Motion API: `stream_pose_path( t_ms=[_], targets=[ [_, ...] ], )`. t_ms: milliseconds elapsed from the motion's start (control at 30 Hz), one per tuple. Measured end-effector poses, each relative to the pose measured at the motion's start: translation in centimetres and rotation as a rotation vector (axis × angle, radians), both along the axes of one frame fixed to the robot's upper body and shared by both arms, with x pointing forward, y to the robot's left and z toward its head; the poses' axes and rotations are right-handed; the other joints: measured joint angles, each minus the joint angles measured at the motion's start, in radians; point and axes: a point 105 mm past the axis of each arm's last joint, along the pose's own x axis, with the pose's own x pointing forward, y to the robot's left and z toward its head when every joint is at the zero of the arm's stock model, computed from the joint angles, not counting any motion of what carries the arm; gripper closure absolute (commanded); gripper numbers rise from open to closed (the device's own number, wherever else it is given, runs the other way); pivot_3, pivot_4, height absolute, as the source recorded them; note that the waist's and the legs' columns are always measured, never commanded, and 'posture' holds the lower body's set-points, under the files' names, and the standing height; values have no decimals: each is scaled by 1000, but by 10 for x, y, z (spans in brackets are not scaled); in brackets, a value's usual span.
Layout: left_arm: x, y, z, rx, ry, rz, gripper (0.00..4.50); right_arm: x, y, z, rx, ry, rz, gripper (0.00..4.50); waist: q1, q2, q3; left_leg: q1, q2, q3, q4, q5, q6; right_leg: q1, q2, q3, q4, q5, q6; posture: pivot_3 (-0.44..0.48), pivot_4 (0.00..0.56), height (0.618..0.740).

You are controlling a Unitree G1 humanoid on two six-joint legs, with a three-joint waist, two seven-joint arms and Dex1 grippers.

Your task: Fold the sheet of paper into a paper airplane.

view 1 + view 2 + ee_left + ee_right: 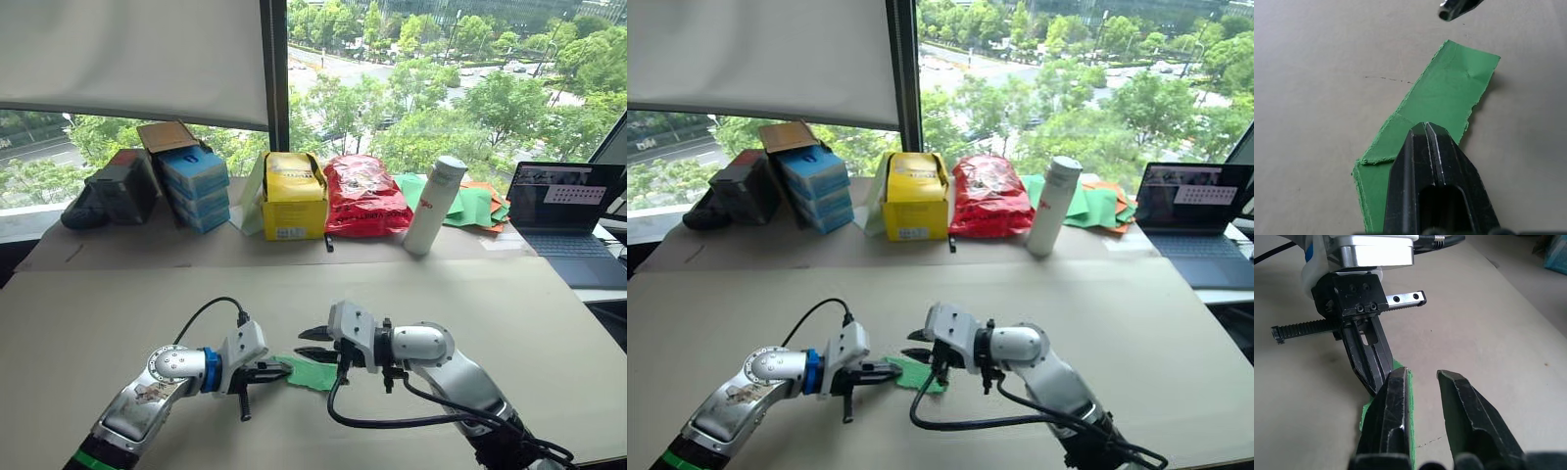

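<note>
Here, in the left eye view, the green paper (312, 374) lies on the table (88, 313) between both grippers, partly hidden by them; box writing is unreadable. In the left wrist view, the left gripper (1425, 128) is closed on the paper's folded edge. In the right wrist view, the right gripper (1422, 379) is slightly parted, empty, above it.

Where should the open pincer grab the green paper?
Probably the free far end of the green paper, coming in from the robot's right. The left pincer is shut on the near end, and that far end lies flat and uncovered. The right pincer hangs open just above it.
</note>
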Motion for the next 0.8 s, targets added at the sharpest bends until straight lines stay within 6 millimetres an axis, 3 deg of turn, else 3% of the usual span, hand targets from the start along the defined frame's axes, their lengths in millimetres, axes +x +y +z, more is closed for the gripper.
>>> stream_pose_path(
  t_ms=[233,800],
  targets=[
    [0,0,0,3,1,17,4500,-5,1,-34,-140,113,-19,4487,-3,0,0,-1,0,0,0,0,0,0,0,-5,0,0,0,0,150,740],
    [-3,0,0,3,-2,23,4500,2,-5,-41,-224,123,-59,4487,-3,0,0,1,0,0,0,0,0,1,1,-8,0,0,0,0,150,740]
  ],
)
